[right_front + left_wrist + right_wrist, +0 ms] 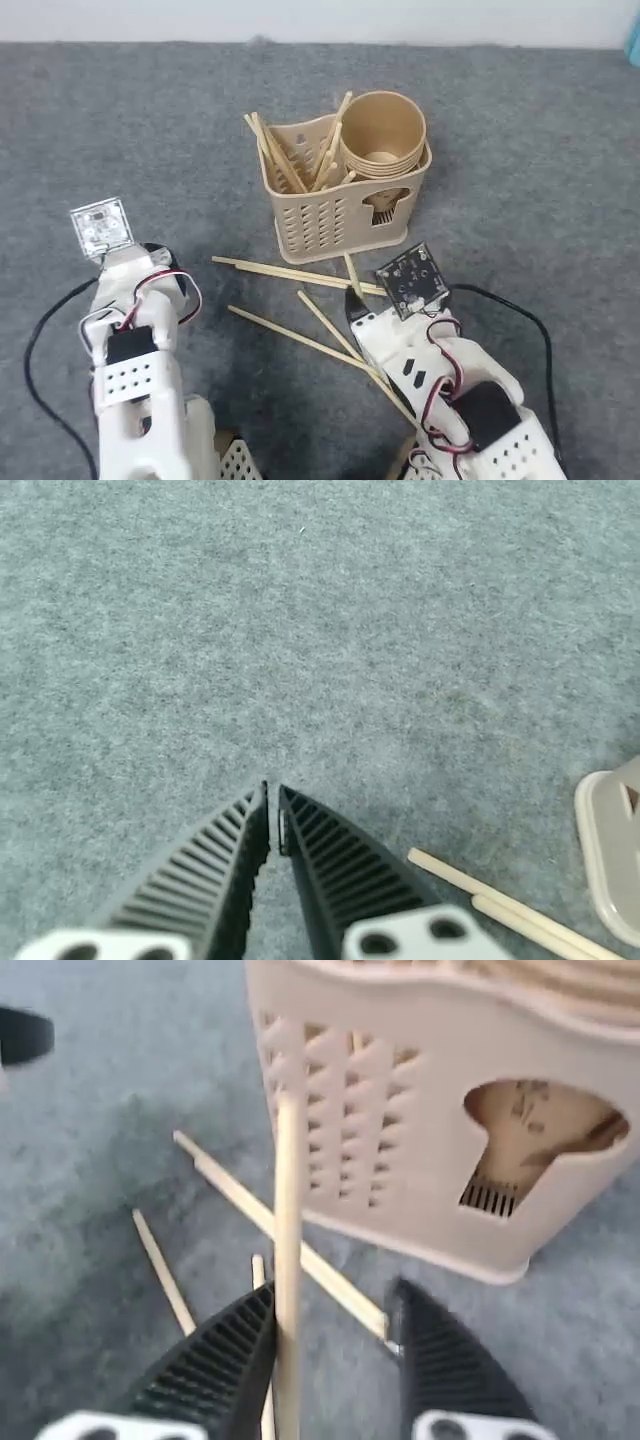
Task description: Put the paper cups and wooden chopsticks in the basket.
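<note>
From above, the basket [300,215] holding cups [385,130] stands just beyond the right pincer [355,300], with loose chopsticks [290,272] around it on the table [120,120].

Left wrist view: the left pincer [272,790] is closed on nothing, two chopsticks beside it.

Right wrist view: the right pincer gapes open, one chopstick [288,1260] against a finger [230,1350].
</note>
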Robot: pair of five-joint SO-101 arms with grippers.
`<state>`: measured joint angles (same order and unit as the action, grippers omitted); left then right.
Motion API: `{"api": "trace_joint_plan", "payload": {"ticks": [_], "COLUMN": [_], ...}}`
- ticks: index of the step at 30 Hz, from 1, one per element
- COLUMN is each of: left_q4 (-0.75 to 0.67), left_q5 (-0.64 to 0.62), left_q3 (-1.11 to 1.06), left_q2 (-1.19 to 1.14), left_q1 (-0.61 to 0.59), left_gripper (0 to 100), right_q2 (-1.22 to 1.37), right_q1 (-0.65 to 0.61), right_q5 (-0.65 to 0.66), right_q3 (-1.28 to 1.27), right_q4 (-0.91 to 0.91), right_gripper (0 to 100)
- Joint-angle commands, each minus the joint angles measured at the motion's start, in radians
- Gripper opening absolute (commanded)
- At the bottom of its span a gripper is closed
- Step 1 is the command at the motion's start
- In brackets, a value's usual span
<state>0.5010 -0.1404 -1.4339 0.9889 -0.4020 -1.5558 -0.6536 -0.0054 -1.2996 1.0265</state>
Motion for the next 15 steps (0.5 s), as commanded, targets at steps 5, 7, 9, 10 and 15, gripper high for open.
{"api": "trace_joint_plan", "payload": {"ticks": [5,7,9,10,15], "left_q4": [-0.031,-0.031,-0.031,-0.031,-0.031], "left_q5": [0.006,0.006,0.008,0.008,0.008], "left_q3": [0.004,0.004,0.004,0.004,0.004], "left_q2": [0.014,0.014,0.014,0.014,0.014], "left_q1": [-0.005,-0.005,-0.005,-0.005,-0.005], "left_gripper": [1,1,1,1,1], "right_q2": [-0.007,0.008,0.073,0.120,0.381], "right_q1": [-0.042,-0.087,-0.117,-0.131,-0.147], "right_q5": [0.107,0.120,0.120,0.120,0.118], "right_q3": [0.092,0.098,0.097,0.097,0.104], "right_q4": [0.114,0.127,0.122,0.117,0.044], "right_gripper": [11.7,13.2,13.8,13.8,13.8]}}
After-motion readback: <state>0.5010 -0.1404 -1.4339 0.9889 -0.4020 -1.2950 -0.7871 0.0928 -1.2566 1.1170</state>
